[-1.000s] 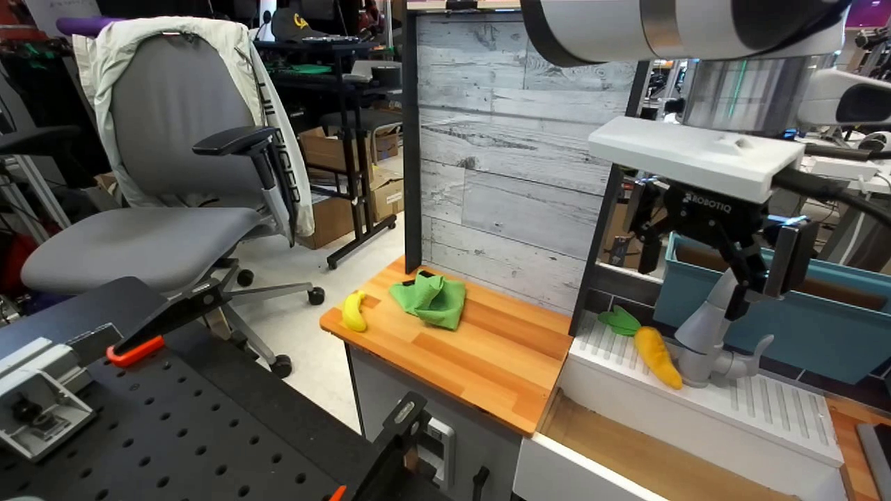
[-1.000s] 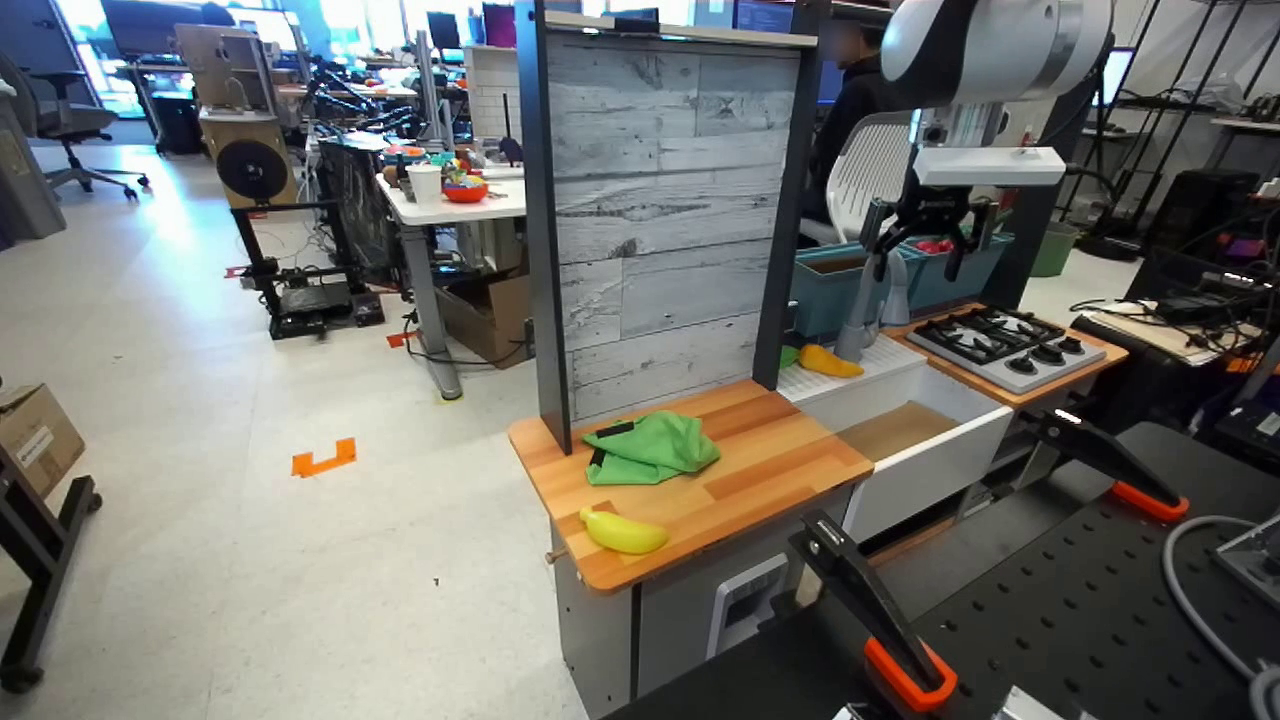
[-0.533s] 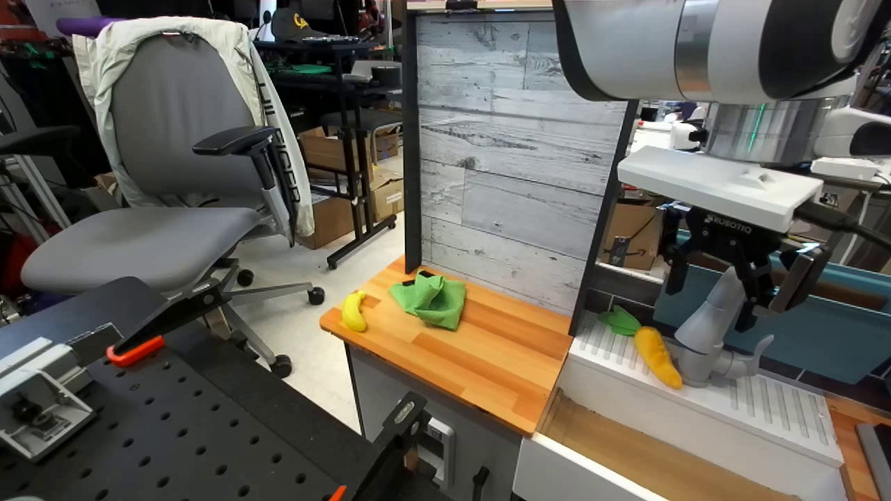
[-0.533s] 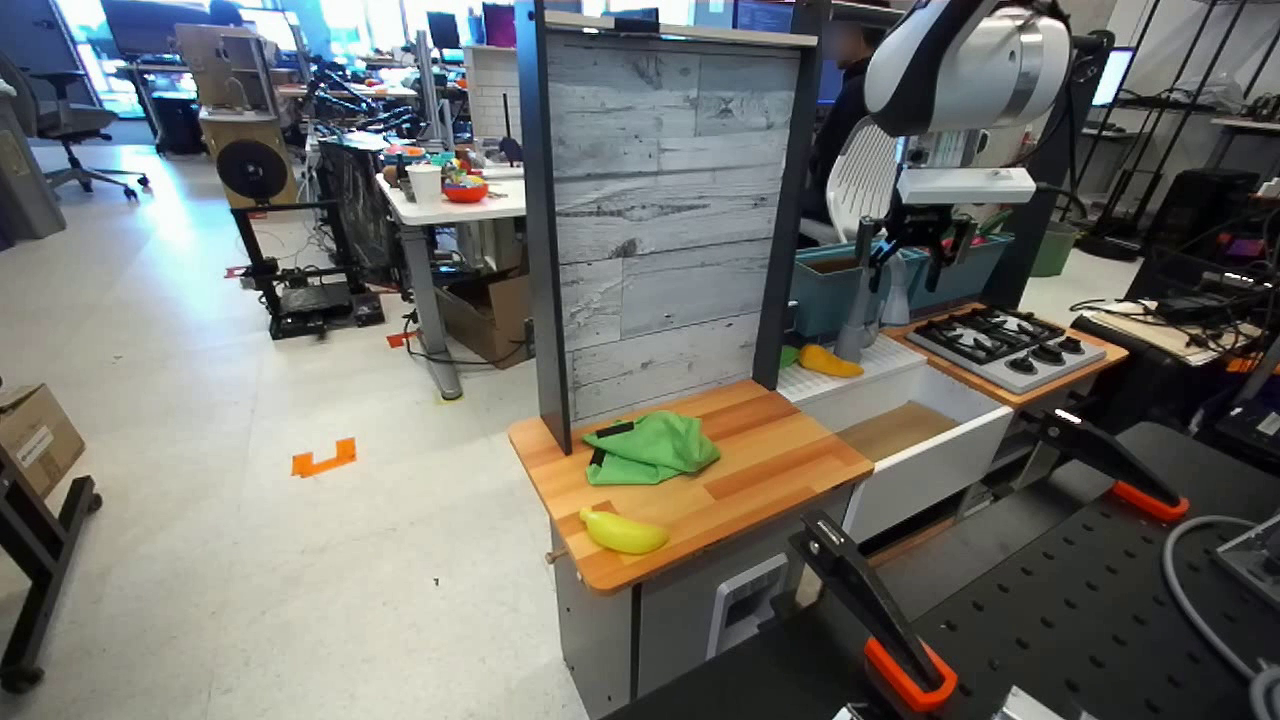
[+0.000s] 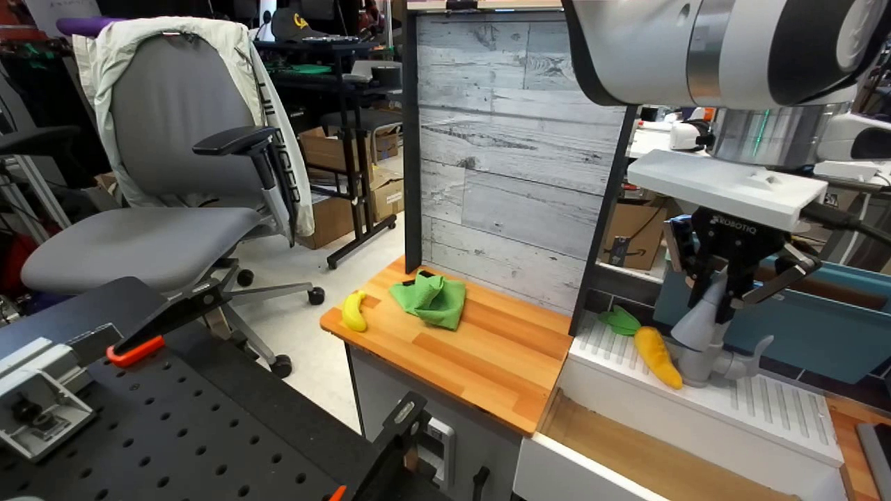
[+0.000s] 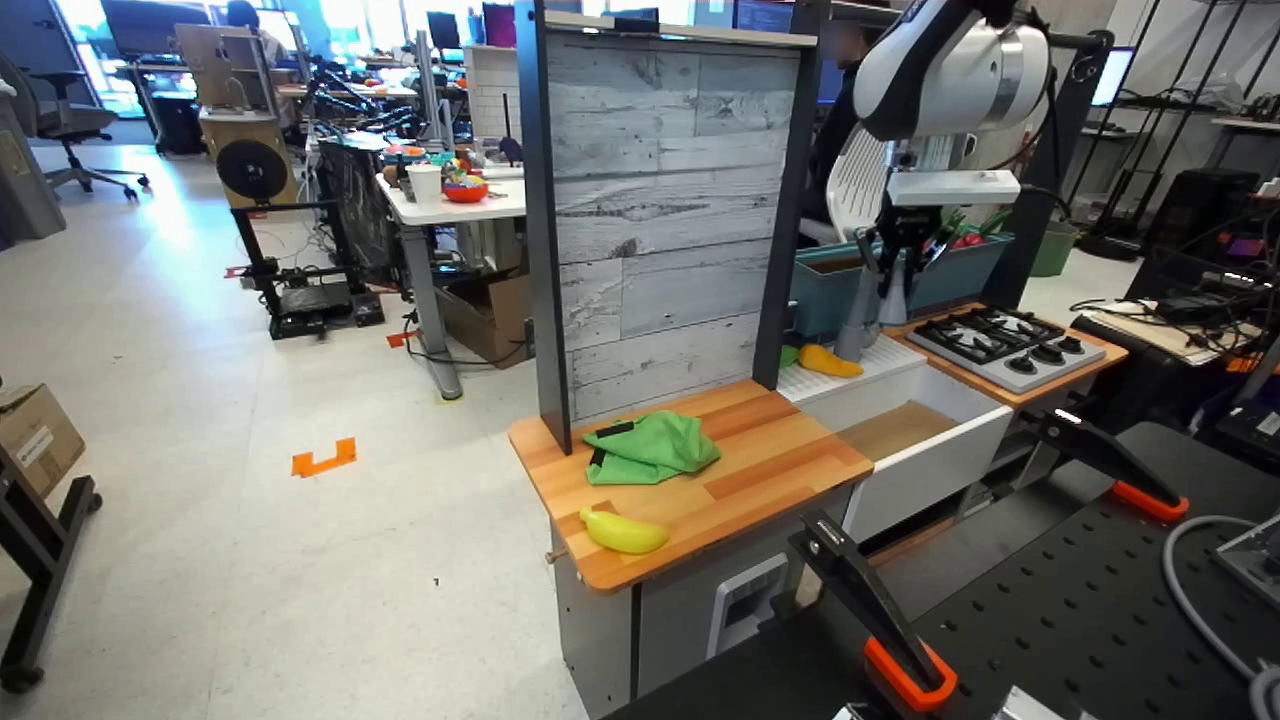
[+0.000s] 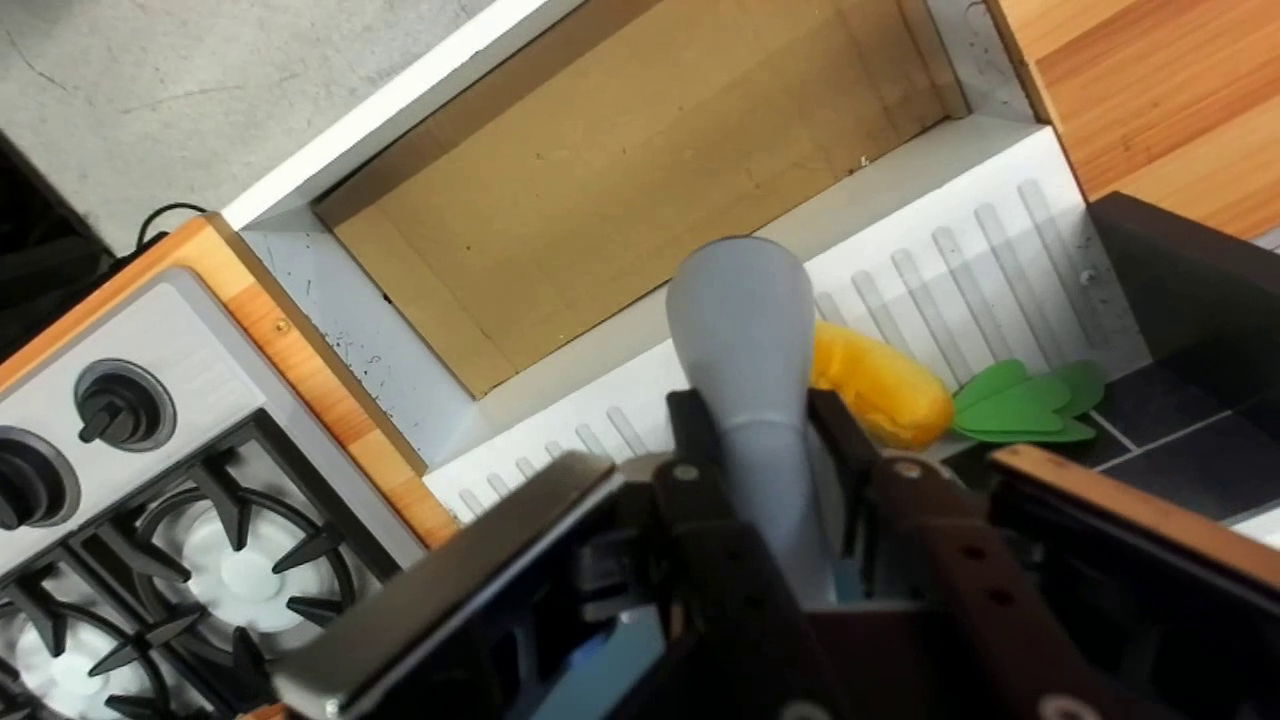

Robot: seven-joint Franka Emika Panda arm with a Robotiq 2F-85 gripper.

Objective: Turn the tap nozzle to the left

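The tap nozzle is a light grey tube that hooks over and widens at its free end. It rises from a grey base on the white ribbed ledge. My gripper has closed around the tube, one black finger pressed to each side just behind the flared end. In both exterior views the gripper comes down from above onto the nozzle, hiding its upper bend.
A soft orange carrot with green leaves leans beside the tap base. Behind stands a blue planter. A white-walled basin lies in front, a toy stove to one side. A tall wood-patterned panel rises nearby.
My gripper has come lower, shifting right in one exterior picture and left in the other. Its jaws, apart before, have closed onto the tap nozzle.
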